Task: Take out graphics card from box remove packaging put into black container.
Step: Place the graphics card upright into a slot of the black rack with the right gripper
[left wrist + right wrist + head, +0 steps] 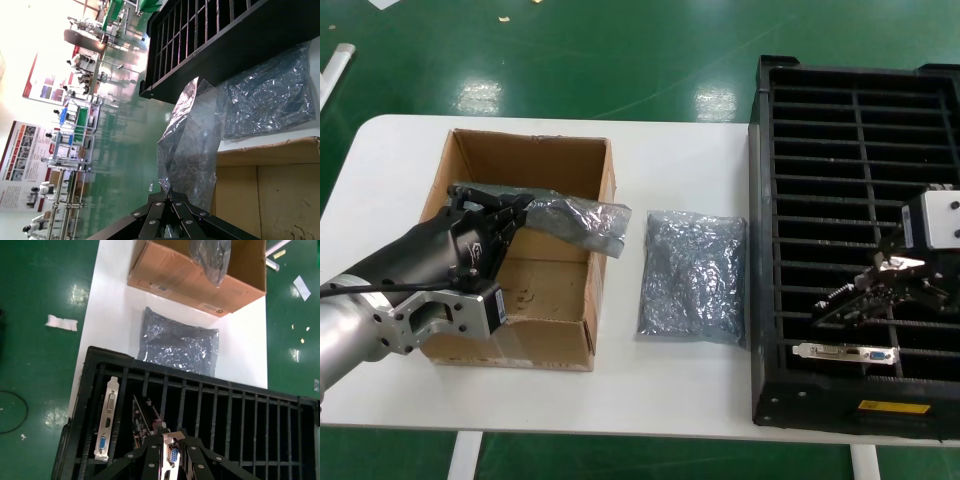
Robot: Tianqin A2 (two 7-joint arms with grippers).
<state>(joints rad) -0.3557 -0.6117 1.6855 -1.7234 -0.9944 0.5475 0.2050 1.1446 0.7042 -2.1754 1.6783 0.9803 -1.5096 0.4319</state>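
Observation:
My left gripper [518, 212] is shut on one end of a crinkly silver packaging bag [582, 222], holding it above the brown cardboard box [552, 300]. The bag [192, 145] hangs from the closed jaws of my left gripper [172, 192]; what it holds cannot be made out. Over the black container [765, 250], my right gripper [873, 288] is shut on a graphics card. The card's silver bracket with a blue port [171, 456] sits between the fingers of my right gripper [170, 440], above the slots.
A second silver bag [692, 277] lies flat on the white table [400, 160] between the box and the container. Another card's bracket [845, 352] stands in a front slot, near the yellow label [893, 407]. Green floor surrounds the table.

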